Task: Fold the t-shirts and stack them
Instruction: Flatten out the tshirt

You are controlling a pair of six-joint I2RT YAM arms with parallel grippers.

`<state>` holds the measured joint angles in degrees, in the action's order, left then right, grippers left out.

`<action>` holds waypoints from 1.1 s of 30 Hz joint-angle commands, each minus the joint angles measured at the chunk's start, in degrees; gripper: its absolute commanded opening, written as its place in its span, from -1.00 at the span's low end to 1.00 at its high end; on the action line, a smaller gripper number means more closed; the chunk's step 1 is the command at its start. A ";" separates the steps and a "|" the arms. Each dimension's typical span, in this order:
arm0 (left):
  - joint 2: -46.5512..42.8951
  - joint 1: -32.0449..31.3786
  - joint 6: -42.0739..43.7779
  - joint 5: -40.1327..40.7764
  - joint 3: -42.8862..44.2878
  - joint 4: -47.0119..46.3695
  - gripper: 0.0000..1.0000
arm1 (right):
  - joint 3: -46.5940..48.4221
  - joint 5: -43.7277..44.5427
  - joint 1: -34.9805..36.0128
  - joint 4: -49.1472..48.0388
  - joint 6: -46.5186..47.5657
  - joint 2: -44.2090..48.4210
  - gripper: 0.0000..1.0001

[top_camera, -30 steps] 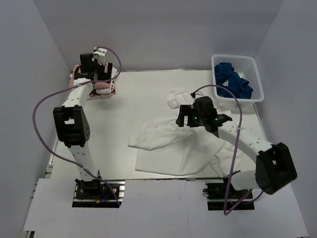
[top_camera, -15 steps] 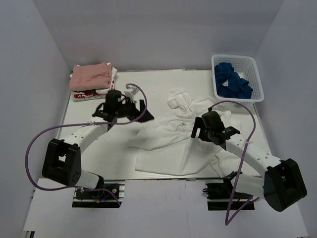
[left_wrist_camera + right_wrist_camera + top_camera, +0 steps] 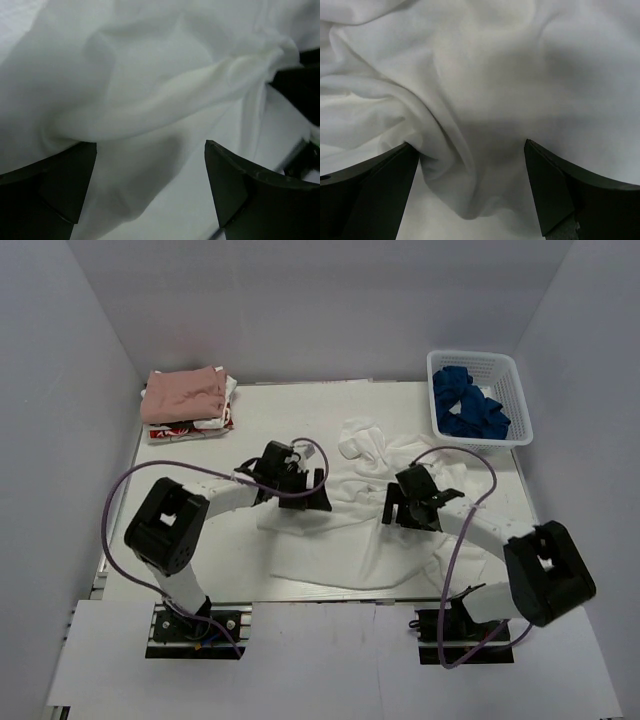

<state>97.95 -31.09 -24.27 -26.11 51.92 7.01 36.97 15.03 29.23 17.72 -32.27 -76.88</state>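
- The white t-shirt [image 3: 365, 540] is lying crumpled at the centre-right of the table [image 3: 200, 540]. Its print, collar and sleeves cannot be made out among the folds, and both arms are covering parts of it.
- Its long axis is running roughly left to right, with a bunched knot at the far end and a flatter sheet toward the near edge.
- The left gripper [image 3: 308, 496] is standing wide over the shirt's left edge, a soft ridge of cloth lying between its dark fingers [image 3: 50, 185]. Contact cannot be confirmed.
- The right gripper [image 3: 396, 510] is likewise standing wide over rumpled, matte cloth.
- At the far left, the folded dusty-pink t-shirt [image 3: 183, 392] is resting on the white-and-red printed t-shirt [image 3: 190, 427], which is mostly covered.
- At the far right, a white lattice basket [image 3: 520, 390] is holding blue cloths [image 3: 468, 405].
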 commanded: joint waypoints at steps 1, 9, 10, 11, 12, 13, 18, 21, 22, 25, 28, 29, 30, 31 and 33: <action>3.55 1.03 0.01 17.57 5.99 6.26 0.98 | 5.81 0.71 0.91 -4.62 4.04 -5.10 0.81; 21.29 9.28 -2.53 28.22 26.90 18.21 0.98 | 22.31 1.58 1.09 -9.27 6.25 -19.00 0.81; 22.71 10.34 -3.14 28.91 28.74 18.92 0.98 | 23.83 0.89 1.09 -9.71 7.56 -21.70 0.81; 23.94 11.48 -4.63 30.23 32.76 20.14 0.98 | 25.50 -0.34 1.18 -9.98 8.27 -22.43 0.81; 24.82 14.02 -4.64 31.63 34.81 22.59 0.98 | 30.39 -0.87 1.18 -9.89 9.58 -23.04 0.81; 25.53 15.17 -4.64 31.65 36.57 23.74 0.98 | 31.83 -1.05 1.09 -10.07 10.47 -24.79 0.81; 19.14 18.69 -4.03 32.96 39.14 23.68 0.98 | 35.37 -4.04 1.00 -11.99 12.84 -22.35 0.81; 10.62 18.70 -5.43 35.42 33.61 23.67 0.98 | 30.11 -5.62 1.00 -13.76 12.15 -16.12 0.81; 8.24 18.70 -6.30 37.51 29.86 24.36 0.98 | 26.09 -6.06 1.09 -13.41 12.32 -14.45 0.81; -0.35 18.70 -10.87 40.77 21.86 27.87 0.98 | 18.43 -7.29 1.26 -9.37 9.09 -8.29 0.81; -7.93 18.70 -15.01 41.40 12.09 29.21 0.98 | 10.24 -9.66 1.27 -4.80 4.77 -2.85 0.81; -9.78 18.70 -16.15 41.40 9.63 29.21 0.98 | 8.92 -10.27 1.35 -4.62 4.24 -1.88 0.81; -11.45 18.70 -18.85 39.83 5.25 29.21 0.98 | 5.17 -11.06 1.27 -4.79 3.63 -1.61 0.81; -12.95 18.70 -18.88 37.38 3.47 27.03 0.98 | 4.26 -11.07 1.18 -5.40 1.97 -1.60 0.81; -16.38 18.70 -18.88 35.07 -0.31 24.73 0.98 | 2.41 -10.03 0.92 -6.73 -1.10 -3.08 0.81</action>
<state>84.33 -12.53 -39.59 11.35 55.79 32.99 41.41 5.76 30.39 10.63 -27.92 -79.09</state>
